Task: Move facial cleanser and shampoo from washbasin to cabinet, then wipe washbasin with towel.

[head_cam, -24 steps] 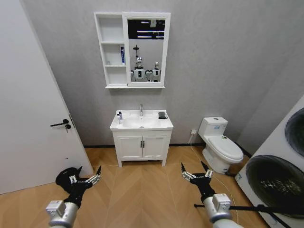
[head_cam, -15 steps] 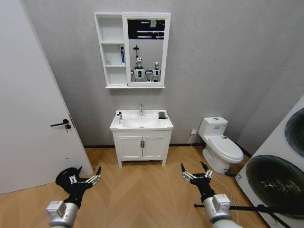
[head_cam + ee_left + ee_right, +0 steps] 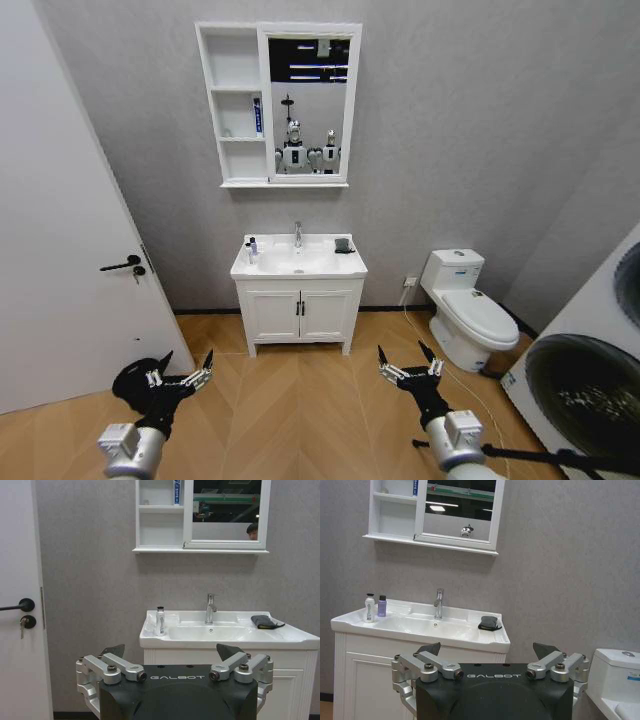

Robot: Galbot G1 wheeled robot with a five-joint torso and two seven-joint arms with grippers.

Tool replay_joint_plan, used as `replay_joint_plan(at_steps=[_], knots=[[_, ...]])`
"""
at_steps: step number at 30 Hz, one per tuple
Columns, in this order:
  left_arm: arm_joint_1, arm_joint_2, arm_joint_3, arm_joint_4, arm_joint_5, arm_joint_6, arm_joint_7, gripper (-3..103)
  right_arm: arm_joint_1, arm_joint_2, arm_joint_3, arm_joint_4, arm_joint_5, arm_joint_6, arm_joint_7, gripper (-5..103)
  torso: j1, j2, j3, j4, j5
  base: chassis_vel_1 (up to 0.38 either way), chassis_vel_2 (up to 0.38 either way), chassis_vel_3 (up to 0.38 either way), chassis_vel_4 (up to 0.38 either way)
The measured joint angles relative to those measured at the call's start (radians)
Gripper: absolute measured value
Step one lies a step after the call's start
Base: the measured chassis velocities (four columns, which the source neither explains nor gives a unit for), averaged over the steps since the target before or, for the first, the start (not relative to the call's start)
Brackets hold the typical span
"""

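The white washbasin (image 3: 322, 266) with a chrome tap (image 3: 297, 234) stands on a floor vanity across the room. Two small bottles (image 3: 251, 246) sit on its left corner. One is white (image 3: 369, 608) and one purple (image 3: 382, 606); which is the facial cleanser and which the shampoo I cannot tell. The dark towel (image 3: 343, 245) lies folded on the right corner. Above hangs the cabinet (image 3: 232, 100) with open shelves beside a mirror. My left gripper (image 3: 180, 375) and right gripper (image 3: 408, 365) hover open and empty high above the floor, far from the washbasin.
A white door (image 3: 60, 250) is on the left. To the right are a toilet (image 3: 470, 310) and a washing machine (image 3: 590, 380). Open wooden floor (image 3: 300, 400) lies between me and the vanity (image 3: 298, 312). A blue tube (image 3: 258, 115) stands on a cabinet shelf.
The whole picture has shifted slightly, so the camera has moved. Both grippers keep the same open pose, and the things on the washbasin stay put.
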Motion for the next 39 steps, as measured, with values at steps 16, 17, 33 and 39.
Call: replay_joint_plan(at_steps=[16,17,33,39], knots=[[0.005,-0.022,0.0,0.03,0.016,-0.031,0.003,100,-0.003,0.007,-0.007,-0.022,-0.009,0.017,-0.013,100,0.0,0.0,0.0,0.0,-0.0005,-0.294,0.291,0.299,-0.292],[0.005,-0.024,-0.001,0.032,0.016,-0.033,0.003,100,-0.002,0.007,-0.008,-0.025,-0.011,0.019,-0.015,100,0.0,0.0,0.0,-0.0003,-0.0001,-0.347,0.366,0.367,-0.369],[-0.014,-0.046,0.006,0.067,0.048,-0.063,-0.016,100,0.006,0.011,-0.004,-0.057,-0.054,0.061,-0.04,100,0.001,0.0,0.0,-0.0003,0.0002,-0.341,0.345,0.342,-0.35],[-0.023,-0.05,0.015,0.081,0.059,-0.067,-0.018,100,0.008,0.012,-0.004,-0.064,-0.046,0.061,-0.034,100,0.001,0.0,0.0,-0.0002,-0.0008,-0.178,0.178,0.102,-0.073]])
